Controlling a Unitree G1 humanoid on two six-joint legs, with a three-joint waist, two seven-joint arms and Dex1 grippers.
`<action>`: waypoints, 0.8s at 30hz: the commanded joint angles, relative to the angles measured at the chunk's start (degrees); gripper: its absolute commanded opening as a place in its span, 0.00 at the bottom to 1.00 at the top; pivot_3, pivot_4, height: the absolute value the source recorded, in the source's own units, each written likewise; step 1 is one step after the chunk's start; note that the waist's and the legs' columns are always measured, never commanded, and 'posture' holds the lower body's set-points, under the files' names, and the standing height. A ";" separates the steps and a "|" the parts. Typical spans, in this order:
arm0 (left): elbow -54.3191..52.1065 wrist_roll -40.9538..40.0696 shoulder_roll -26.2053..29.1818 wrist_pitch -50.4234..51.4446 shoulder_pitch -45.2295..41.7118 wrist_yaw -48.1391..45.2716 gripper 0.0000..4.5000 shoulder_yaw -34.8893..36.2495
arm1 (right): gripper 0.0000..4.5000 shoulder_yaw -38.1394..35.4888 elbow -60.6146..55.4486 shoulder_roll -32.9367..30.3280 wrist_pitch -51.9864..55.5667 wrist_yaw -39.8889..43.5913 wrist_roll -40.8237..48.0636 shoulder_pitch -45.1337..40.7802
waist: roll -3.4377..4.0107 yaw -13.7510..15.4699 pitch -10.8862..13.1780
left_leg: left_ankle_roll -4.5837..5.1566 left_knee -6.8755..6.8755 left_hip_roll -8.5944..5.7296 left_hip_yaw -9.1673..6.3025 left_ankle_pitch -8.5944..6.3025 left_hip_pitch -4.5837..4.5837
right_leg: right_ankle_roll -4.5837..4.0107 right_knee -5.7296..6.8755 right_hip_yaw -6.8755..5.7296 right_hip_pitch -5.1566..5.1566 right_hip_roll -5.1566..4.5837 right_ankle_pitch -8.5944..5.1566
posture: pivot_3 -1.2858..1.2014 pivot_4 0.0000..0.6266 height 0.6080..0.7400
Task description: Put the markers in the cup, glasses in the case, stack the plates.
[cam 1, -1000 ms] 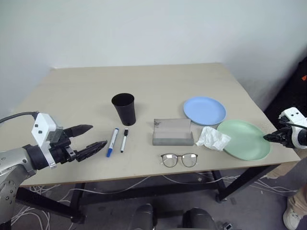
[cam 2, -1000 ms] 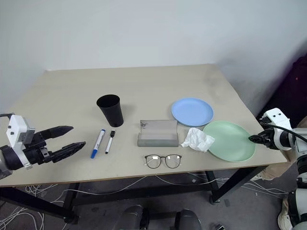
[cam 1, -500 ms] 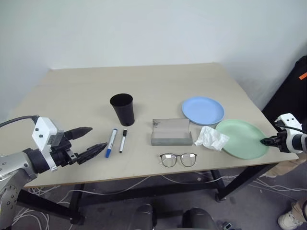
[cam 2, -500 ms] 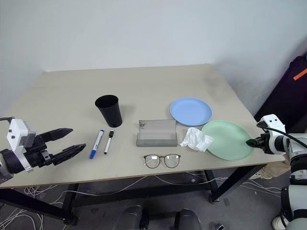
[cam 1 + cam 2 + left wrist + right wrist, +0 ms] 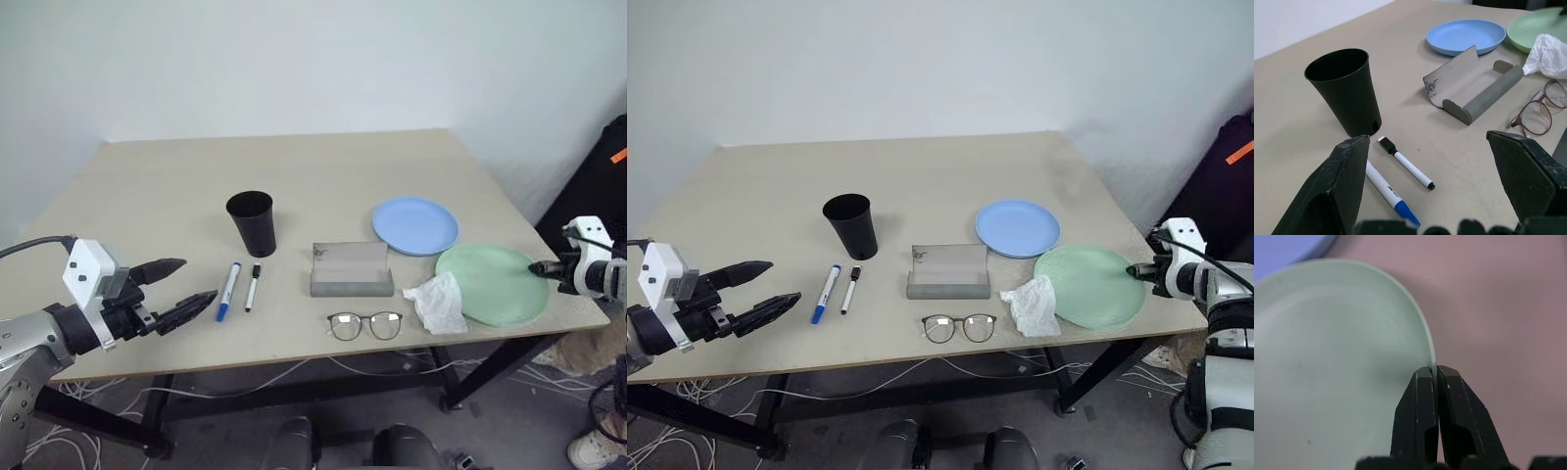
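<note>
The pale green plate (image 5: 493, 284) lies at the table's right edge, and my right gripper (image 5: 534, 266) is shut on its right rim, with the thin rim (image 5: 1431, 357) pinched between the black fingertips. The light blue plate (image 5: 415, 225) sits just behind it. The black cup (image 5: 252, 222) stands upright left of centre, with the blue-capped marker (image 5: 229, 291) and the black-capped marker (image 5: 252, 288) lying in front of it. The grey case (image 5: 351, 269) lies open mid-table, with the glasses (image 5: 365, 325) in front of it. My left gripper (image 5: 200, 279) hovers open to the left of the markers.
A crumpled white tissue (image 5: 438, 303) lies against the green plate's front left edge, right of the glasses. The table's far half (image 5: 294, 166) is bare. Cables run over the floor under the table.
My right gripper closed on the green plate's rim. The tissue has shifted toward the table's front edge. The left gripper stayed in place.
</note>
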 commanded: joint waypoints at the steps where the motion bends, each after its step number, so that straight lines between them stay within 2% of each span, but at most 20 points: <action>1: -1.43 -0.34 0.18 -1.07 -0.34 0.57 0.93 1.48 | 0.01 -4.33 0.98 -0.94 -1.30 -6.19 1.56 -5.75 | 0.05 -0.07 0.01 | 0.00 0.00 0.00 0.00 0.00 0.00 | 0.00 0.00 0.00 -0.01 0.00 0.00 | 0.52 0.00 0.67; 12: -1.18 -0.09 0.17 -1.12 -0.28 1.02 0.93 0.94 | 0.01 -6.10 3.02 -0.20 -0.71 -10.03 1.15 -12.73 | 0.14 -0.04 0.06 | 0.04 -0.07 0.03 -0.01 -0.03 0.00 | 0.00 -0.01 -0.01 -0.06 -0.04 0.00 | 0.52 0.00 0.67; 24: -1.38 0.19 0.10 -1.10 -0.48 1.87 0.93 0.37 | 0.01 -10.67 4.61 13.48 0.45 -24.67 4.59 -19.08 | 0.19 -1.17 0.08 | -0.02 -0.25 -0.17 -0.03 -0.09 0.02 | 0.01 0.05 -0.02 -0.08 0.09 0.08 | 0.52 0.00 0.67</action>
